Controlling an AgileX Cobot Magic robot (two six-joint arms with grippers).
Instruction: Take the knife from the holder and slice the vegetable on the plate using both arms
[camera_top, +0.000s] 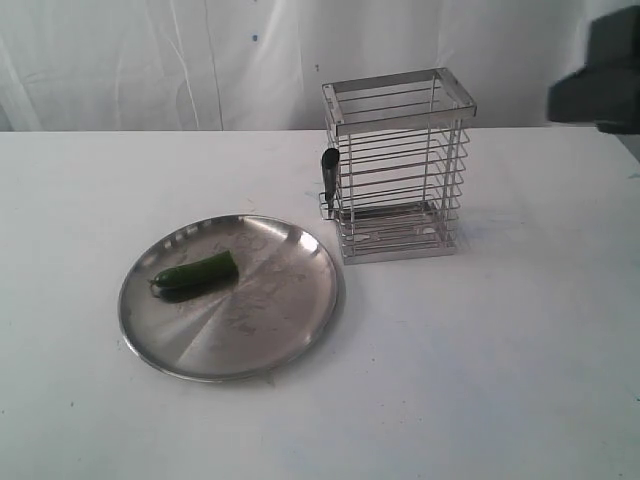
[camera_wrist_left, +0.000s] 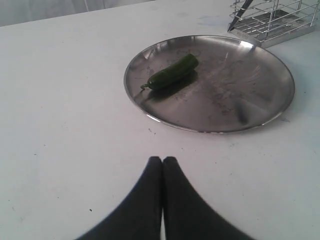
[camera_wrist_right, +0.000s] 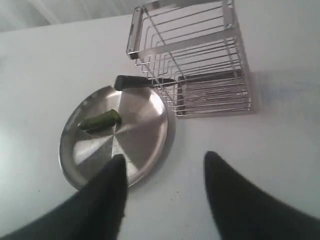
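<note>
Right claw (camera_wrist_right: 164, 159) is released, jaws spread wide with nothing between them, looking down on the tall silver wire-basket holder (camera_wrist_right: 195, 65). You'd read that as set up for the knife grab, which hasn't started yet. Left claw (camera_wrist_left: 162, 161) is clenched and empty, tips pressed together, over the white desk (camera_wrist_left: 60, 125) short of the plate. It's likely parked there because it has no job until cutting.

Your small black-handled paring knife (camera_top: 329, 168) sits at the holder's side facing the plate. Its handle is up and clear of the wires, so that's your easy grip; the blade is mostly hidden. The short dark-green cucumber-like vegetable (camera_top: 197, 272) lies whole on the large round stainless-steel plate (camera_top: 270, 300), on the half away from the holder, with bare metal around it for slicing. The plate is just beside the holder; can't tell if they touch. Mind the wires when you lift the knife out.
</note>
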